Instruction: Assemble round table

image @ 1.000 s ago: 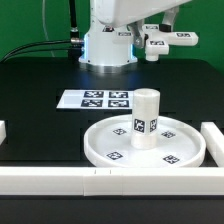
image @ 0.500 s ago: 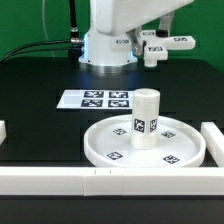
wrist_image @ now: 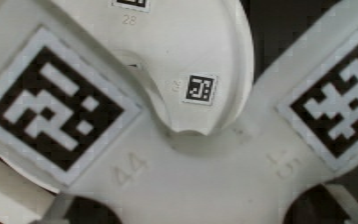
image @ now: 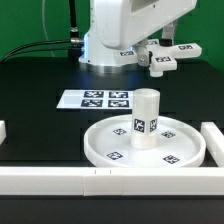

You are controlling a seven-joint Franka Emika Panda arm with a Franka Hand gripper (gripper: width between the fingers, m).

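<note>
While the tool [image: 160, 57] grips the cross-shaped piece [image: 174, 55] aloft, any tilt or offset could jam it against the upright cylinder [image: 146, 118].

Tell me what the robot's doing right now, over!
Gripper shut on cross-shaped piece, held in the air. Cylinder upright on round disc, top bare. Marker board flat, apart from disc.

Even, bright light fell from above; the black tabletop [image: 40, 120] showed a faint sheen, and the cylinder [image: 147, 118] cast a soft shadow on the disc [image: 92, 146]. My wrist view was soft, the cross piece [wrist_image: 176, 100] blurred close up.
</note>
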